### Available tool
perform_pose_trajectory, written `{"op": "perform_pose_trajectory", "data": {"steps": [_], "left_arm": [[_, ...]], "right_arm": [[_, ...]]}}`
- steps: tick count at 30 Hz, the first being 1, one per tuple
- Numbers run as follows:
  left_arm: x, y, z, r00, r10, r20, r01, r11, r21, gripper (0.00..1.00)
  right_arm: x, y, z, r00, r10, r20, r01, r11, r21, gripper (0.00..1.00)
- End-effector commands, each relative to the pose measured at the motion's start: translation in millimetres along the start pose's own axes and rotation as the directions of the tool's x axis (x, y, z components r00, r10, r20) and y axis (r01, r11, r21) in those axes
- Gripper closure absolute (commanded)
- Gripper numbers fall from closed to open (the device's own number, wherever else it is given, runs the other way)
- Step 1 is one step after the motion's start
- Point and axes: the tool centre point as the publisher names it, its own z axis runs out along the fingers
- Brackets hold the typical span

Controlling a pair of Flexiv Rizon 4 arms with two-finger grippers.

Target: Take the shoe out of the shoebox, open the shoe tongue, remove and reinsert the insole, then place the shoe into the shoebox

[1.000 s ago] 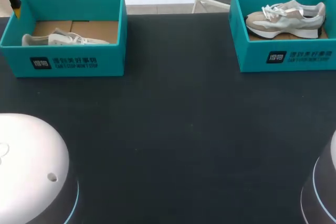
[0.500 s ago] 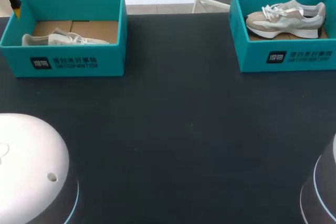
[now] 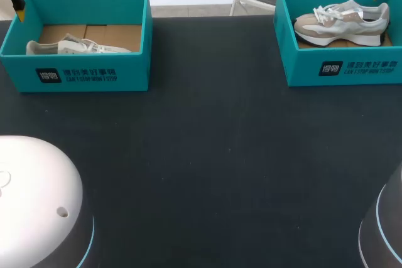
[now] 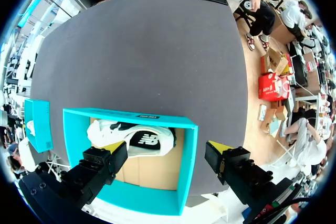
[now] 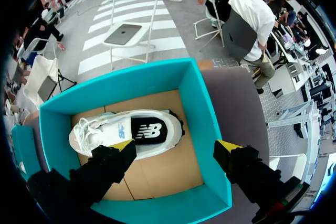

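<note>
While both arms hang over their boxes, nothing is gripped. The right gripper has its fingers spread wide, with the right box below and the right shoe ahead of one finger, on the cardboard floor. The left gripper is spread the same way over the left box; the left shoe is ahead of it, close to one finger.

Handling, judged: each shoe is likely light, with a soft mesh upper that gives and a stiffer sole and heel. Best hold is probably the heel collar or across the midfoot, sole to upper. The loose laces could snag.

Each shoe's long axis runs along its box, roughly parallel to the line between the fingers. Toes point toward the table's middle, heels toward the outer walls, and both black insoles show through the openings.
</note>
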Motion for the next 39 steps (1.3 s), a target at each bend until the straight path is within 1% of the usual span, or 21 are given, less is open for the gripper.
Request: {"op": "perform_pose_trajectory", "data": {"steps": [1, 2, 3, 5, 6, 7, 9, 12, 13, 14, 15, 17, 18, 21, 28, 32, 39], "left_arm": [[0.4, -1, 0, 1.0, 0.001, -0.001, -0.001, 1.0, -0.002, 0.0], [0.4, -1, 0, 1.0, 0.001, -0.001, -0.001, 1.0, -0.002, 0.0], [0.4, -1, 0, 1.0, 0.001, -0.001, -0.001, 1.0, -0.002, 0.0], [0.4, -1, 0, 1.0, 0.001, -0.001, -0.001, 1.0, -0.002, 0.0], [0.4, -1, 0, 1.0, 0.001, -0.001, -0.001, 1.0, -0.002, 0.0], [0.4, -1, 0, 1.0, 0.001, -0.001, -0.001, 1.0, -0.002, 0.0], [0.4, -1, 0, 1.0, 0.001, -0.001, -0.001, 1.0, -0.002, 0.0], [0.4, -1, 0, 1.0, 0.001, -0.001, -0.001, 1.0, -0.002, 0.0], [0.4, -1, 0, 1.0, 0.001, -0.001, -0.001, 1.0, -0.002, 0.0], [0.4, -1, 0, 1.0, 0.001, -0.001, -0.001, 1.0, -0.002, 0.0], [0.4, -1, 0, 1.0, 0.001, -0.001, -0.001, 1.0, -0.002, 0.0], [0.4, -1, 0, 1.0, 0.001, -0.001, -0.001, 1.0, -0.002, 0.0], [0.4, -1, 0, 1.0, 0.001, -0.001, -0.001, 1.0, -0.002, 0.0], [0.4, -1, 0, 1.0, 0.001, -0.001, -0.001, 1.0, -0.002, 0.0], [0.4, -1, 0, 1.0, 0.001, -0.001, -0.001, 1.0, -0.002, 0.0], [0.4, -1, 0, 1.0, 0.001, -0.001, -0.001, 1.0, -0.002, 0.0], [0.4, -1, 0, 1.0, 0.001, -0.001, -0.001, 1.0, -0.002, 0.0]], "right_arm": [[0.0, -0.6, 0, 1.0, 0.0, 0.0, 0.0, 1.0, -0.001, 0.0], [0.0, -0.6, 0, 1.0, 0.0, 0.0, 0.0, 1.0, -0.001, 0.0], [2.3, -0.6, 5, 0.999, 0.031, -0.011, -0.031, 0.999, 0.013, 0.0], [8.3, 2.2, 11, 0.998, 0.058, -0.014, -0.058, 0.998, 0.016, 0.0], [11.3, 3.6, 14, 0.997, 0.073, -0.016, -0.072, 0.997, 0.034, 0.0], [13.4, 5.0, 17, 0.997, 0.083, 0.001, -0.083, 0.996, 0.034, 0.0], [18.7, 7.2, 21, 0.997, 0.079, -0.021, -0.078, 0.996, 0.047, 0.0], [22.4, 9.7, 27, 0.998, 0.057, -0.005, -0.056, 0.997, 0.055, 0.01], [22.5, 10.7, 29, 0.998, 0.06, -0.008, -0.059, 0.997, 0.051, 0.11], [21.3, 11.3, 31, 0.998, 0.064, 0.004, -0.064, 0.996, 0.055, 0.28], [20.4, 11.8, 34, 0.998, 0.06, 0.005, -0.06, 0.996, 0.06, 0.41], [17.8, 13.1, 38, 0.998, 0.056, 0.004, -0.057, 0.996, 0.062, 0.44], [16.3, 13.5, 39, 0.999, 0.053, 0.005, -0.053, 0.997, 0.064, 0.49], [11.0, 14.6, 43, 0.999, 0.047, 0.022, -0.048, 0.996, 0.071, 0.55], [8.3, 16.2, 55, 0.998, 0.014, 0.061, -0.019, 0.995, 0.094, 0.53], [9.4, 14.1, 63, 0.998, -0.011, 0.069, 0.003, 0.993, 0.119, 0.52], [5.7, 7.9, 76, 0.996, -0.011, 0.091, -0.003, 0.988, 0.155, 0.52]]}}
